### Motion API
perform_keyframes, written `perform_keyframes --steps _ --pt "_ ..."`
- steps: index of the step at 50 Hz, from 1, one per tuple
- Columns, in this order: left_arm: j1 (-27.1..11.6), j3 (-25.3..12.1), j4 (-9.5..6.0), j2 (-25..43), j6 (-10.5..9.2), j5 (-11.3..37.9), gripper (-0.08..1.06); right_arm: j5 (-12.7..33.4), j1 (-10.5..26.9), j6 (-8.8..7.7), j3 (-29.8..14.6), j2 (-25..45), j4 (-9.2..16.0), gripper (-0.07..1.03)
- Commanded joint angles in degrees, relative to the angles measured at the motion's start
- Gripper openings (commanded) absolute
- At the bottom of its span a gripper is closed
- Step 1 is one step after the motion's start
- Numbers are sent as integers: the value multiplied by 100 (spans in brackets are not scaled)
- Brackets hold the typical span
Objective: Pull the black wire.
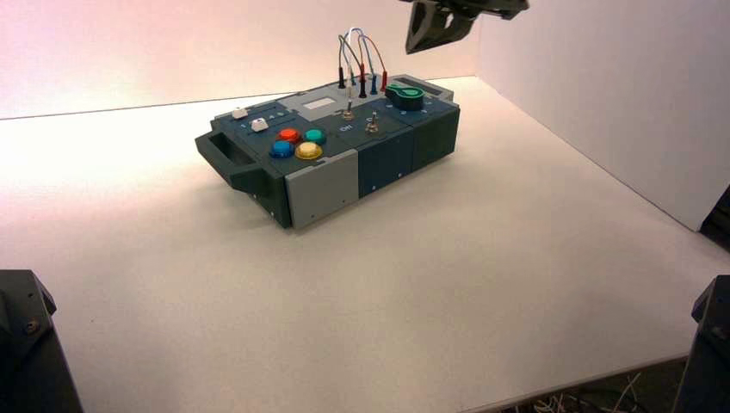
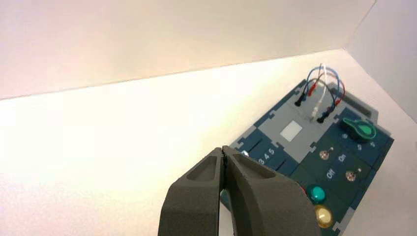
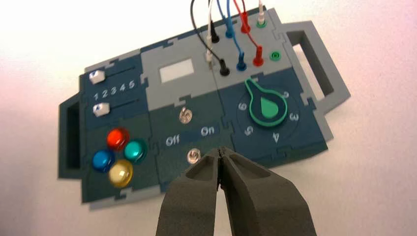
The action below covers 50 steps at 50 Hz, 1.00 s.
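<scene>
The black wire's slim black plug stands in a socket beside the green knob, at the back right of the box. It also shows in the high view and the left wrist view. A second black plug stands in the row behind it. My right gripper is shut and empty, a little above the box. It shows at the top of the high view. My left gripper is shut and empty, off to the box's left side.
Blue, red and white plugs stand close around the black plug. Two toggle switches sit by the Off/On lettering. Coloured buttons and two white sliders are at the box's left. A white wall runs along the right.
</scene>
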Motion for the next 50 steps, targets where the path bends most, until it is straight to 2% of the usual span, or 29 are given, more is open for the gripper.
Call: perform_keyframes --steps 1,12,24,28,30,34,50 --pt "53 -97 9 -123 26 -158 -3 -97 35 18 -396 211 9 -2" --pt "132 -246 18 0 35 -185 -3 18 35 18 -1230 1134 9 -2" --pt "272 -290 44 167 44 -185 -3 272 26 -53 -1934 1679 -9 0" --pt "308 -290 53 185 53 -193 -3 396 26 -62 -2153 1819 -9 8" --pt "316 -290 62 202 62 -185 -3 475 26 -62 -2294 1898 -9 15" --pt "352 -299 62 220 62 -185 -3 615 26 -62 -2487 2030 -9 22" --pt "413 -299 70 246 62 -185 -3 721 26 -123 -2795 2320 -18 22"
